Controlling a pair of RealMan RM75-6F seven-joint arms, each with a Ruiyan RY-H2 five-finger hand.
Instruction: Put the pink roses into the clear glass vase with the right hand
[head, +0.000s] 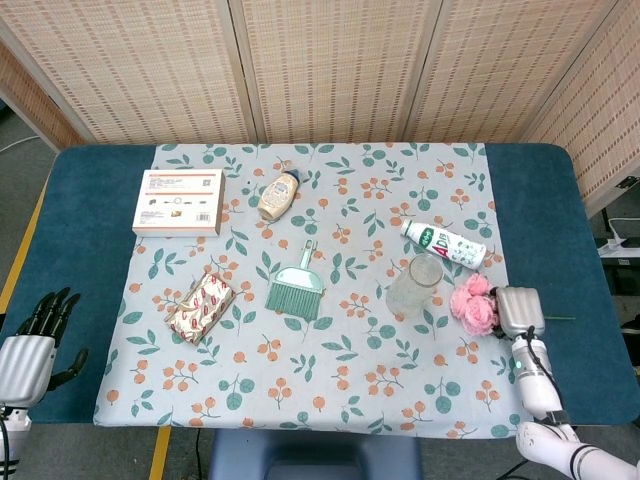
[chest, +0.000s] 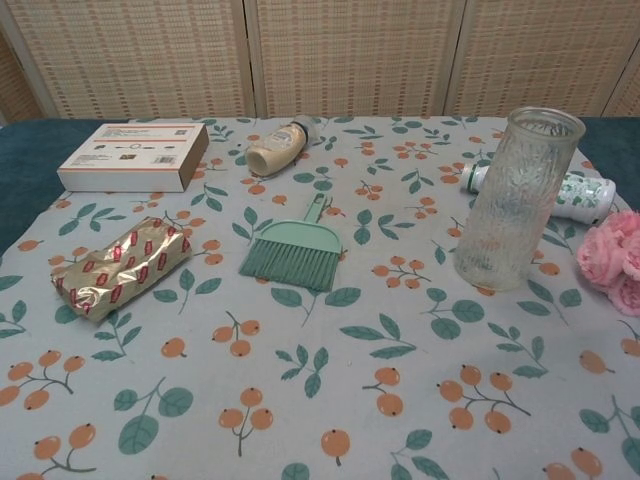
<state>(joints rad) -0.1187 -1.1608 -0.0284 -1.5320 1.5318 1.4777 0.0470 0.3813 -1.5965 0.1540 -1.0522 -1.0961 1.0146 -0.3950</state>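
The pink roses (head: 473, 305) lie on the cloth to the right of the clear glass vase (head: 413, 285), which stands upright. My right hand (head: 518, 309) lies palm down over their leaves and stems, right against the blooms. Its fingers are hidden beneath it, so a grip cannot be made out. A thin stem (head: 560, 318) sticks out to the right of the hand. In the chest view the vase (chest: 515, 200) stands at the right and the roses (chest: 615, 260) show at the frame's edge, with the hand out of frame. My left hand (head: 30, 345) hovers off the cloth at the front left, fingers apart, holding nothing.
A white bottle (head: 443, 243) lies just behind the vase. A green hand brush (head: 297, 285), a gold-and-red packet (head: 201, 306), a beige bottle (head: 279, 193) and a white box (head: 179, 201) lie further left on the floral cloth (head: 330, 390).
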